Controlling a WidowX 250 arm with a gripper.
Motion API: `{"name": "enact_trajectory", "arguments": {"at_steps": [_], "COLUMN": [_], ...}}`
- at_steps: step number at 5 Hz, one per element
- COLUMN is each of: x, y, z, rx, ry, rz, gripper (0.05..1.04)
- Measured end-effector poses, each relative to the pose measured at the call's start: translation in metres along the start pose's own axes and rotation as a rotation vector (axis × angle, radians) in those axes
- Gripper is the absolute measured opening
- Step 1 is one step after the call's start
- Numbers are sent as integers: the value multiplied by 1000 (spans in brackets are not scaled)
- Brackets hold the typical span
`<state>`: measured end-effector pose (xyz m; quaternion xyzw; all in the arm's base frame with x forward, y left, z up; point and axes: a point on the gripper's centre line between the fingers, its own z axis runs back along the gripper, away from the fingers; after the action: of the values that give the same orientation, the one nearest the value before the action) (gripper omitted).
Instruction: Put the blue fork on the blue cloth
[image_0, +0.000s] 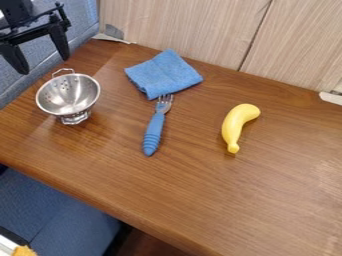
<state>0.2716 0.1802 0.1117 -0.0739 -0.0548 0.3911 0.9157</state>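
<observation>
Two items flank blue fork (154, 131): colander (69, 96), banana (233, 126).

Illumination: bright and diffuse. Pale glare spreads across the right side of the tabletop (287, 200); specular highlights mark the metal colander (69, 95). Shadows: soft beside the banana (235, 125), deep below the tabletop's front edge
</observation>
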Motion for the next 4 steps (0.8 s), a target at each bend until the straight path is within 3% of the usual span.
{"name": "enact_trajectory", "arguments": {"at_steps": [1, 3, 4], "x": [-2, -9, -26], "y": [1, -44, -76], "z": [-11, -14, -21], "rx": [1, -40, -68], "ry": [35, 90, 122], "rz": [5, -111, -221], "gripper": [1001, 1001, 1001]}}
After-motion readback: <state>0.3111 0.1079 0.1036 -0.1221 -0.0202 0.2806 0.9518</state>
